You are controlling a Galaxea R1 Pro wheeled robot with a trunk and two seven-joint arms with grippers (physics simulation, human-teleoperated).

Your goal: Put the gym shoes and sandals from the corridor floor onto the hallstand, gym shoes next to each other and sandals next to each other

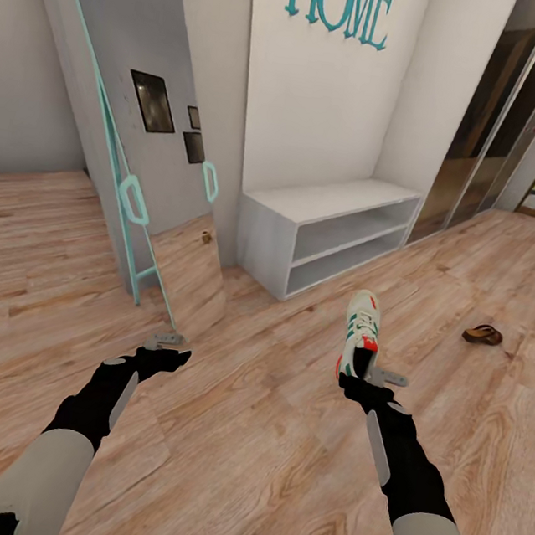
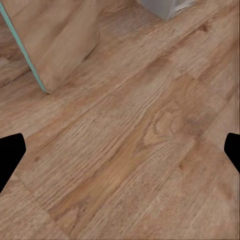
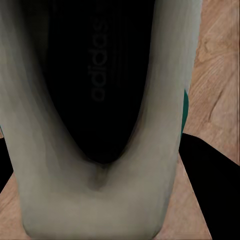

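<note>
Against the white wall under the teal "HOME" lettering: shoe rack, low and light grey, flat top and both open shelf rows bare. Just left of the rack, a tall leaning mirror with teal edging, its foot on the wood floor; upper end cut off by the frame edge. Right of the rack, dark glossy sliding panels, only partly in frame.

On the near side of the rack, well short of it: right gripper clamped on a sneaker, white with green stripes and red-orange accents, toe pointing toward the rack, heel at the fingers, lifted off the floor. One grey fingertip showing to the right of the heel. Through the right wrist camera, very close: sneaker seen from the heel end, dark inside with faint "adidas" print, pale collar around it, a sliver of green at one side; black finger pressed against the shoe's side.

Far right of the rack, alone on the floor: one brown sandal, small and hard to make out in detail.

On the mirror side of the rack, lower: left gripper, holding nothing. Through the left wrist camera, black fingertips set wide apart at opposite edges, bare floor between, mirror's teal edge beyond.
</note>
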